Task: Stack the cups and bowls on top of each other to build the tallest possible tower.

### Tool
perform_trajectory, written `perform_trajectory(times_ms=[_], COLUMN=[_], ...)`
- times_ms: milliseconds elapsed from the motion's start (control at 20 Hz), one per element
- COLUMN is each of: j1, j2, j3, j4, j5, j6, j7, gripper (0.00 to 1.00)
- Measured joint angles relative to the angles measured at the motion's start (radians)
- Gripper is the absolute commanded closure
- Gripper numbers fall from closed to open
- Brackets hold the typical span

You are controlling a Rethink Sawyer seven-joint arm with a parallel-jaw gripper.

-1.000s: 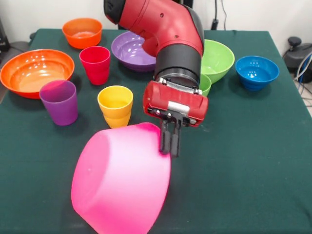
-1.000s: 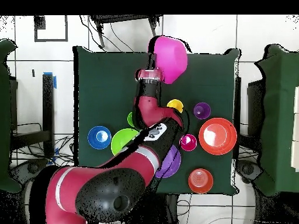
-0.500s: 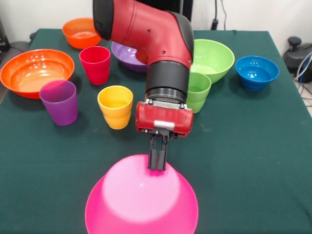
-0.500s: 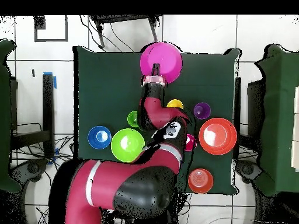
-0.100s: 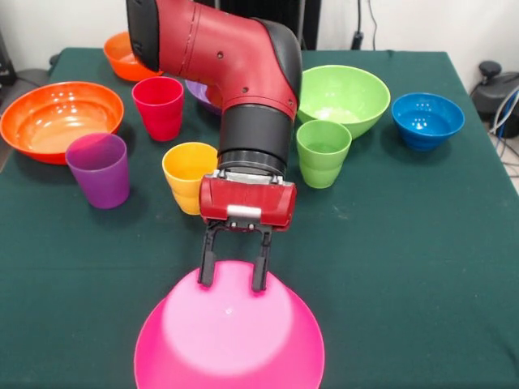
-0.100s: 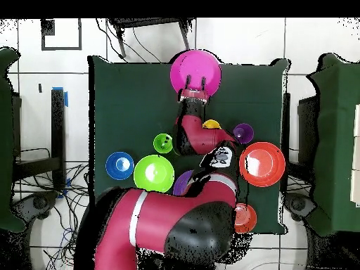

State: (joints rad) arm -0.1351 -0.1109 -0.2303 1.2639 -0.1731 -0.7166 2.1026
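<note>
Gripper [image 5: 235, 274] stood spread, fingers apart over the far edge of the upturned pink bowl [image 5: 229, 336], gripping nothing. Bowl lay directly beneath it, dome up. Risk: a fingertip catching the glossy dome on withdrawal could slide the base off position.

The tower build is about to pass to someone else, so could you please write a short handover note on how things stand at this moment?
End effector: open, empty, fingers straddling the far edge of the pink bowl.
Pink bowl: upturned on the table's front edge, released, set as the base.
Unstacked, all upright: large orange bowl, small orange bowl, purple bowl (mostly hidden by the arm), green bowl, blue bowl; red cup, purple cup, yellow cup, green cup.
Done: base placed.
Left: everything else onto it.
</note>
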Motion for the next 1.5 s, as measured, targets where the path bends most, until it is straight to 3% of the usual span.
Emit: perform_trajectory(times_ms=[550, 1500], j1=[-0.013, -0.055], j2=[-0.014, -0.107], j3=[0.026, 0.118], j4=[0.006, 0.05], j5=[-0.005, -0.037], j6=[0.024, 0.212], j7=[0.002, 0.002], gripper=[0.0, 0.0])
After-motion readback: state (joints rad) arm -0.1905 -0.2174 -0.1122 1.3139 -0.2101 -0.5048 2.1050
